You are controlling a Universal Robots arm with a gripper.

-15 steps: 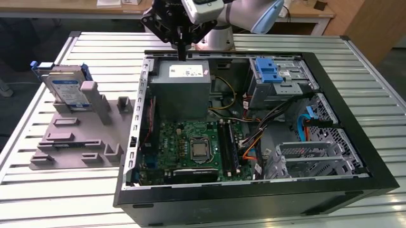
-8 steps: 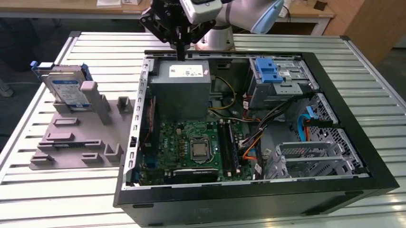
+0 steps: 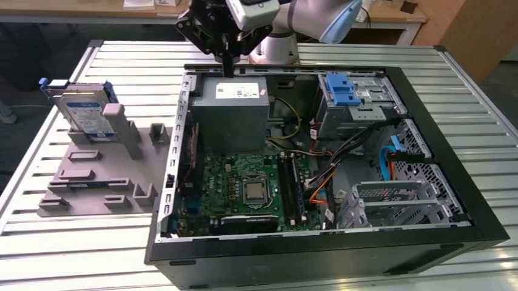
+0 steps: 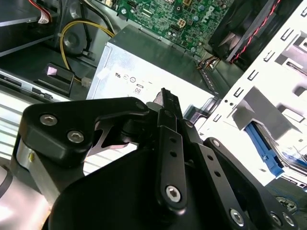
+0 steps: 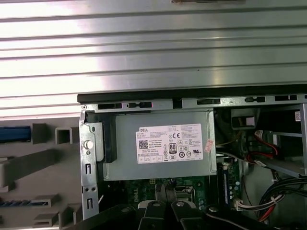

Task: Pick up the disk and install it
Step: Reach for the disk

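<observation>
Gripper [image 3: 229, 65] hangs over the far rim of the open PC case [image 3: 324, 260], above the grey power supply box [image 3: 230, 112], with the drive cage [image 3: 356, 100] nearby. Jaws look pressed together and empty, but the angle's poor. Disk [image 3: 87, 118] stands upright in the grey fixture [image 3: 89, 182] at the exterior view's left, well apart. It's silver with a blue-white label and blue rails.

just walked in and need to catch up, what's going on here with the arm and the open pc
The arm's gripper hangs over one edge of the open computer case, just above the grey power supply box, shut and holding nothing. The disk stands upright in the grey holder on the table, to the exterior view's left of the case, apart from the gripper. It is not yet picked up.
</observation>
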